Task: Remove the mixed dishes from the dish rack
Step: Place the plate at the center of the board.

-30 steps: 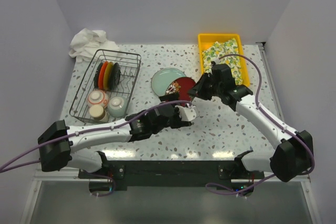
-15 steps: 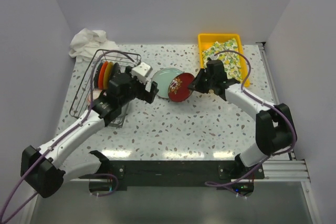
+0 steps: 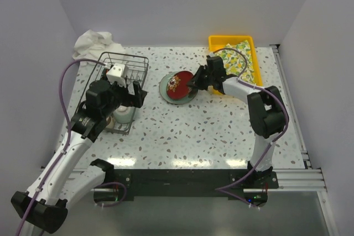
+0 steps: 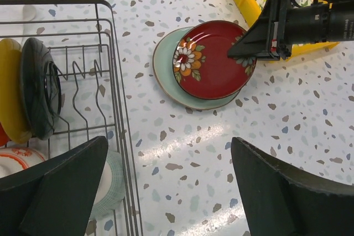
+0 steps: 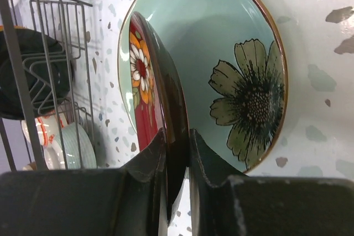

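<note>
right hand [image 5: 176, 142] clamps the red plate [image 4: 213, 59] by its rim, over the green plate [image 4: 163, 74]. left hand [image 4: 170, 156] hangs spread apart at the rack [image 4: 83, 98] edge.

The speckled table [image 3: 221, 131] carries four things. The dish rack [image 3: 145, 67] stands on it beneath the left tool [image 3: 131, 93] and reaches mostly to that tool's left. A pale green plate [image 4: 164, 75] lies flat on the table just in front of the right tool [image 3: 193, 82], underneath the dark red plate [image 3: 180, 84] that the tool pinches by its rim. The yellow tray [image 3: 214, 42] sits just behind the right tool, by the table's far edge. A crumpled white cloth [image 3: 91, 43] lies beyond the rack, well apart from the left tool.
</note>
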Controlling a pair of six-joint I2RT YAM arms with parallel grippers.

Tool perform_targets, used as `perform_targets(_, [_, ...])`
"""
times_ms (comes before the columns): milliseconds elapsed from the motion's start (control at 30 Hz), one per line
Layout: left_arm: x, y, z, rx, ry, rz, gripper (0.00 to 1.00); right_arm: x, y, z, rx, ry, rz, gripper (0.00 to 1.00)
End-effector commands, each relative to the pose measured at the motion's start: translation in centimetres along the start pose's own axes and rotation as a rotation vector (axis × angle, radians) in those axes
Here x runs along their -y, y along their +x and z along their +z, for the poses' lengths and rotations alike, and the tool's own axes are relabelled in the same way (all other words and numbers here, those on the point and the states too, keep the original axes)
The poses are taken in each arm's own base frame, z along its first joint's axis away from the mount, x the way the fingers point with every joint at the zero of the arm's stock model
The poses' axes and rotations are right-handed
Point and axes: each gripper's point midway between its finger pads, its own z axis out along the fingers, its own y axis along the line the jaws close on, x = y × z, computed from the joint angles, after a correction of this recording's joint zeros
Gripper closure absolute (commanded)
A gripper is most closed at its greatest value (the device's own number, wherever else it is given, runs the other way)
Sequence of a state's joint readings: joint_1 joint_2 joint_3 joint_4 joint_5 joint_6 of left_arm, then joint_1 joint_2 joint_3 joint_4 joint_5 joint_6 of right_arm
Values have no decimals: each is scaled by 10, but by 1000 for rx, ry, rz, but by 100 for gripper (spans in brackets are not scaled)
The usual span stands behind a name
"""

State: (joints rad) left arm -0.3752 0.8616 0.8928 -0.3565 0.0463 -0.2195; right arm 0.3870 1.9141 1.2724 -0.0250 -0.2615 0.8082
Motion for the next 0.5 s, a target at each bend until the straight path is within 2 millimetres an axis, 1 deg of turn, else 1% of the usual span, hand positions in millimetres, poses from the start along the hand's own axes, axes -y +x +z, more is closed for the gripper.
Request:
perform_targets(0, [-6, -4, -16, 13, -45, -26, 2, -42, -20, 5, 30, -147, 12, 100])
perform_targets(33, [-7, -1, -17, 2, -49, -26, 2, -40, -19, 7, 26, -141, 14, 99])
perform_targets(67, [-7, -1, -20, 6, -48, -25, 2, -34, -16, 11, 16, -127, 18, 95])
perform_targets(100, [-12, -2, -21, 12, -73, -25, 2, -32, -15, 13, 11, -121, 19, 92])
perform_targets(167, [-12, -1, -24, 14, -75, -24, 2, -27, -11, 16, -3, -105, 16, 85])
perform_targets(200, [-13, -1, -25, 15, -78, -23, 2, -23, -8, 18, -12, -95, 14, 78])
perform_targets(267, [-12, 0, -25, 14, -76, -23, 2, -14, -5, 20, -22, -64, -8, 71])
perform_targets(300, [-12, 1, -25, 14, -73, -23, 2, -11, -4, 21, -24, -54, -18, 65])
perform_targets(367, [-12, 0, -25, 15, -73, -20, 2, 0, 1, 19, -47, -5, -42, 60])
perform_targets(400, [-12, 1, -25, 14, -73, -20, 2, 2, 0, 18, -50, 9, -52, 57])
perform_targets(433, [-13, 1, -25, 14, -76, -21, 2, 0, -2, 16, -49, 16, -62, 56])
perform_targets(467, [-13, 2, -24, 13, -78, -22, 2, 5, 2, 14, -68, 42, -75, 55])
